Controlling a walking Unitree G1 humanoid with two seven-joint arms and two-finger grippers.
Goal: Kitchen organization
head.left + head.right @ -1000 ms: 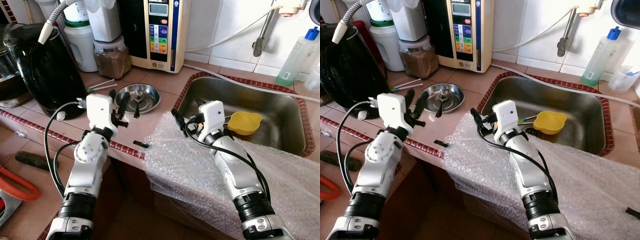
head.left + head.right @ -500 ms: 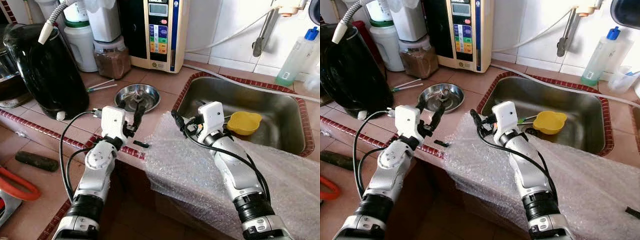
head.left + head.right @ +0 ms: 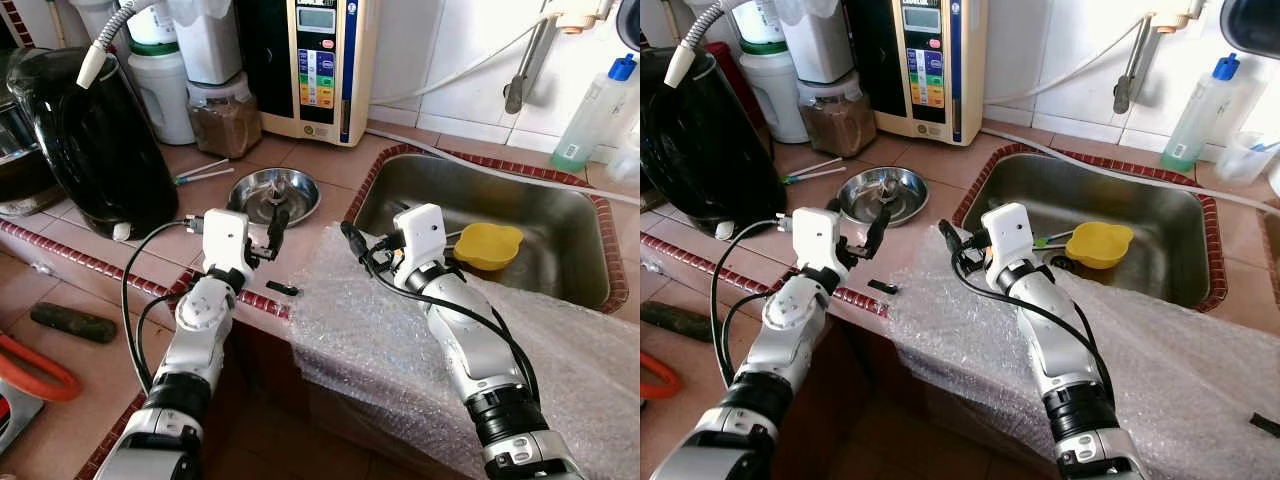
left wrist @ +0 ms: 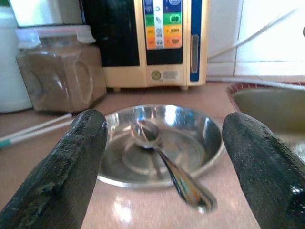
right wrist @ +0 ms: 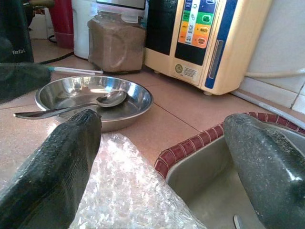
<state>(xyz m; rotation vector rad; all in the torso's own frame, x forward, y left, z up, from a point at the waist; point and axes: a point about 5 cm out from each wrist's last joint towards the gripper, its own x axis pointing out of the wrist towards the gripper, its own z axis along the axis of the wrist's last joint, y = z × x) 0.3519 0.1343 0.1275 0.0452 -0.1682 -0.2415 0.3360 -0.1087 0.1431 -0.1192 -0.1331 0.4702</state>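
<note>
Facing the steel dish with both tools spread

I hold my left tool (image 3: 262, 222) just above the tiled counter (image 3: 320, 165), its two black fingers (image 4: 76, 167) spread wide and gripping nothing. Between them, in my left wrist view, sits the shallow steel dish (image 4: 162, 145), close ahead of the fingertips. A spoon (image 4: 164, 162) lies in it with its bowl resting near the middle and its handle slanting out over the rim toward me.

My right tool (image 3: 352, 243) is open too, hovering over the near left corner of the sink (image 3: 560, 215), above the edge of a sheet of bubble wrap (image 3: 380, 330) that drapes from the counter edge down over the front. It grips nothing.

A small dark object (image 3: 282, 289) lies on the counter between my two arms, near the red-tiled edge; I cannot tell what it is. Behind the dish stand a jar of brown powder (image 3: 225, 115) and a cream-coloured appliance with a coloured button panel (image 3: 320, 65). A black kettle (image 3: 85, 140) stands at my far left. Inside the sink sits a yellow bowl (image 3: 488, 245), and a clear bottle with a blue cap (image 3: 592, 110) stands on the counter beyond the sink.
</note>
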